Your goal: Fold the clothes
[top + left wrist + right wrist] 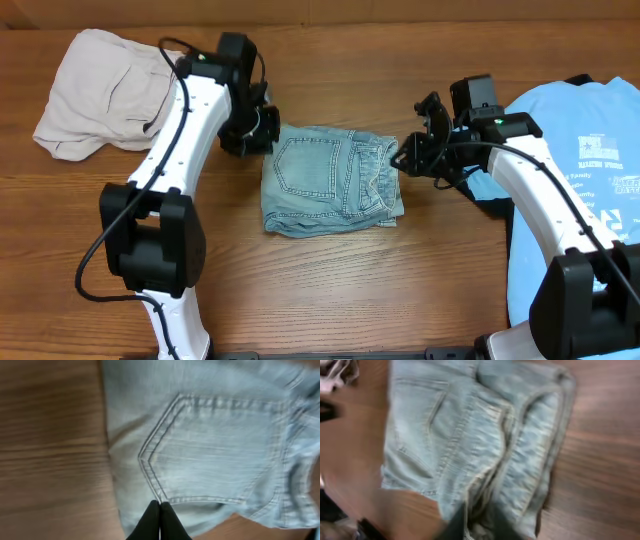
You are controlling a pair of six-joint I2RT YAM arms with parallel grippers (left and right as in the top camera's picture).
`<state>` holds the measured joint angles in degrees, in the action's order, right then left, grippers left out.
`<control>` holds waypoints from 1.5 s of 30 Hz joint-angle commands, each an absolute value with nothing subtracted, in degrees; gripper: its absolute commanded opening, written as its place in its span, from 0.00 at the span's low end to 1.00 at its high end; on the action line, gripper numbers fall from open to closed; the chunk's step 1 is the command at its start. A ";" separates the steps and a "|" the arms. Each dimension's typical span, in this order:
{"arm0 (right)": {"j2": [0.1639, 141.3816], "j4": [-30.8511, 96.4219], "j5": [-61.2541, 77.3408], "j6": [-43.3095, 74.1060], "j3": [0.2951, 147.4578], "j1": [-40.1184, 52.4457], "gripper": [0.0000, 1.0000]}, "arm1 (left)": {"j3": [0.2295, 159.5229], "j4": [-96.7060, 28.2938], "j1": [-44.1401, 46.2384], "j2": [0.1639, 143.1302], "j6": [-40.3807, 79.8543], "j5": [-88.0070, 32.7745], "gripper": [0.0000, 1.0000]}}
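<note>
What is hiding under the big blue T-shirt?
A black garment peeks out along the left edge of the T-shirt. How far it reaches underneath cannot be seen, because the shirt covers it.

desk point(400, 290): brown wood, clear grain, smooth, faint sheen
jeans point(330, 180): light-wash denim cloth, coarse weave, raised stitched seams
beige trousers point(95, 95): soft matt cloth
T-shirt point(580, 130): smooth sky-blue cloth, white print
arm shells point(185, 120): glossy white plastic
</note>
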<state>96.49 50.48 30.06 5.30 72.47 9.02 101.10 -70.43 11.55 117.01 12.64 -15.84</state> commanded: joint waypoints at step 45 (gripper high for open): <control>109.65 42.72 11.97 12.25 76.53 4.08 0.04 | 76.09 -55.22 13.96 116.62 6.44 -19.53 0.39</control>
